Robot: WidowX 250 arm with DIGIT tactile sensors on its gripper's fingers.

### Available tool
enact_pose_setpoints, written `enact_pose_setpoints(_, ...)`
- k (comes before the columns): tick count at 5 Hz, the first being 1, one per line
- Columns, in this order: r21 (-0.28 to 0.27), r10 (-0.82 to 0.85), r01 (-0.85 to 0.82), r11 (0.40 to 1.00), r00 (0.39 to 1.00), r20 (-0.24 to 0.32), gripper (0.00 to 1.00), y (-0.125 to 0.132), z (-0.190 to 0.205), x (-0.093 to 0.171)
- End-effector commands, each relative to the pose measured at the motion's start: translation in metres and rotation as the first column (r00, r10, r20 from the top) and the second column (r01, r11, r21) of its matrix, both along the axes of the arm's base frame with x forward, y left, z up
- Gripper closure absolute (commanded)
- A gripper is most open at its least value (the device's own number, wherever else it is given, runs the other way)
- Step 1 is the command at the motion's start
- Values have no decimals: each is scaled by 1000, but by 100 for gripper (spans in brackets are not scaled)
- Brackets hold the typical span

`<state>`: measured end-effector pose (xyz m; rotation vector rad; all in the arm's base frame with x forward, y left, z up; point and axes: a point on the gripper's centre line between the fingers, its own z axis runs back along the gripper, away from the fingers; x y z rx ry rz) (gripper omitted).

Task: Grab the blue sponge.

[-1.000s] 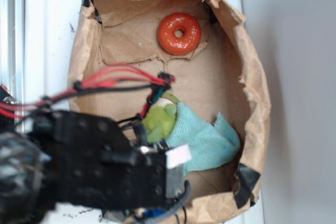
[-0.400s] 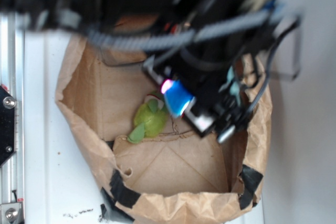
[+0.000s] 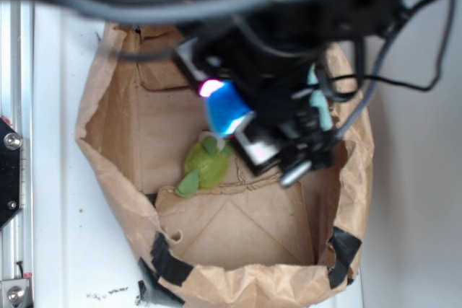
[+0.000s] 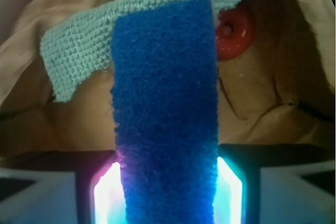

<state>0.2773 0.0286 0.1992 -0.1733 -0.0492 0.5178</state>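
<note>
The blue sponge (image 4: 165, 103) fills the middle of the wrist view, standing upright between my lit fingers. My gripper (image 4: 165, 182) is shut on its lower end, one finger pressing each side. In the exterior view the gripper (image 3: 232, 119) holds the blue sponge (image 3: 227, 108) up above the paper-lined box, over the green plush toy (image 3: 206, 165). A pale teal cloth (image 4: 84, 51) shows behind the sponge; whether it touches the sponge I cannot tell.
An orange ring (image 4: 234, 32) lies on the box floor beyond the sponge. The crumpled brown paper walls (image 3: 108, 156) ring the box, with black tape at the near corners (image 3: 167, 261). The arm and its cables (image 3: 303, 5) hide the box's far half.
A second ago the arm was at the lower left and the cloth lay beside the toy. Since 0.4 s ago, the gripper has shifted up and left with the sponge held.
</note>
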Motion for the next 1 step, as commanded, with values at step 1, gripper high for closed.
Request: enact_pose_setpoints(1,71,-95,87,994,989,117,100,0,37,-24)
